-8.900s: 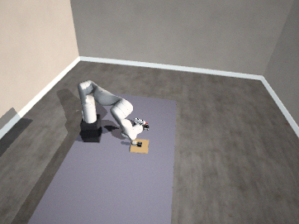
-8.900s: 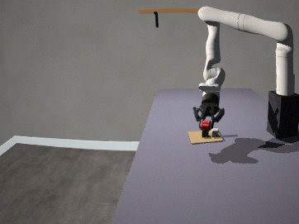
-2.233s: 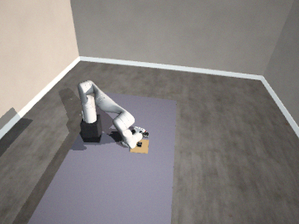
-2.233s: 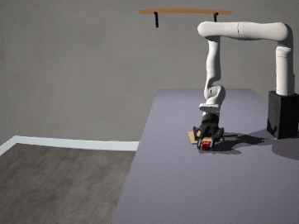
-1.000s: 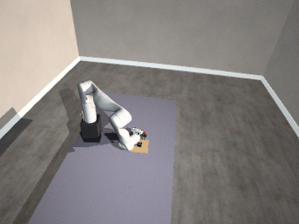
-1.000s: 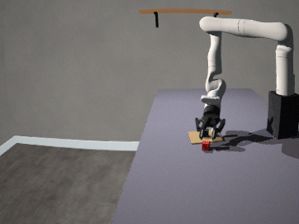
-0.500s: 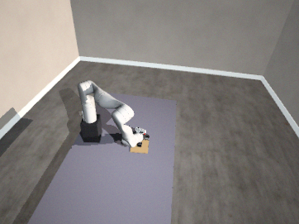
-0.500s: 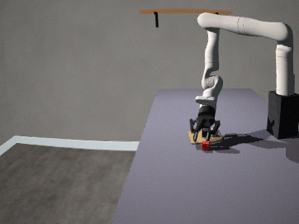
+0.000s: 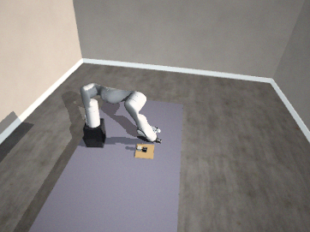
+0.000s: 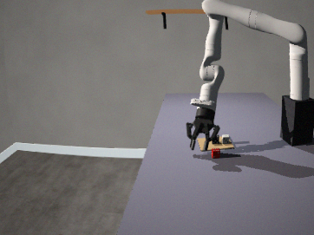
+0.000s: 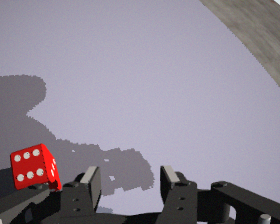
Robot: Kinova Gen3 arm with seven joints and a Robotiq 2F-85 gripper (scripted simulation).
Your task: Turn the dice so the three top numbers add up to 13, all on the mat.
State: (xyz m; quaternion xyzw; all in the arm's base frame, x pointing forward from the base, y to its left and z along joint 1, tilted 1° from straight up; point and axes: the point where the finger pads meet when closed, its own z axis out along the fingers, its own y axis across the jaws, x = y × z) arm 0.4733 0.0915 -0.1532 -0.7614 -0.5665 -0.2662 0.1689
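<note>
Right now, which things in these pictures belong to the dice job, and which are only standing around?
Belong to the job:
- red die, on the table off the mat
- white die, on the mat
- dark die beside it, small in view
- tan mat

Just standing around:
- wall shelf
- black pedestal under the arm

Pips on one die only

On the red die (image 11: 34, 166), lying left of the half-parted, empty jaws, six white pips are shown on one face; no words or brands can be read.
</note>
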